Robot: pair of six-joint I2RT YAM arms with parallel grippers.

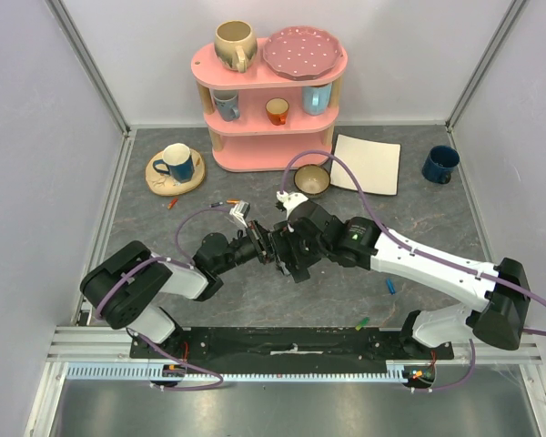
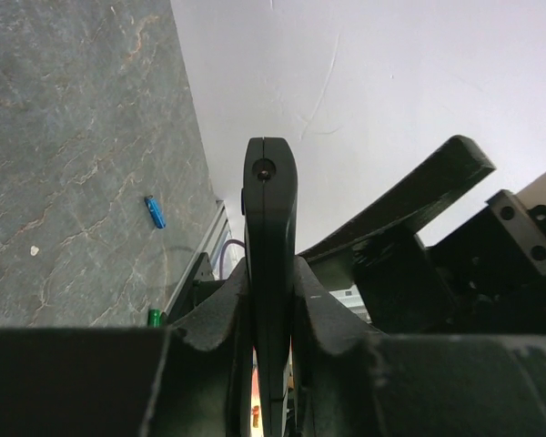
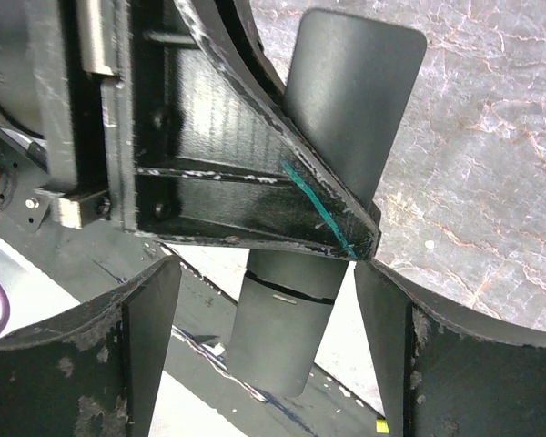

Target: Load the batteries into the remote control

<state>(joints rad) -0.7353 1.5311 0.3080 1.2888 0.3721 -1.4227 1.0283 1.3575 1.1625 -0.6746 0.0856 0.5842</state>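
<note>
While the left gripper (image 2: 271, 305) is clamped tight on the small flat black plastic remote control (image 2: 270, 209), holding the slab over the middle of the grey stone-patterned table (image 1: 437, 209), the right gripper (image 3: 266, 273) has its jaws spread wide to either side of the same slab, with a gap on each side and nothing in its grasp. A tiny blue cylindrical battery (image 1: 392, 287) and a tiny green cylindrical battery (image 1: 362, 321) lie on the table near the right arm's base, well apart from the remote control.
</note>
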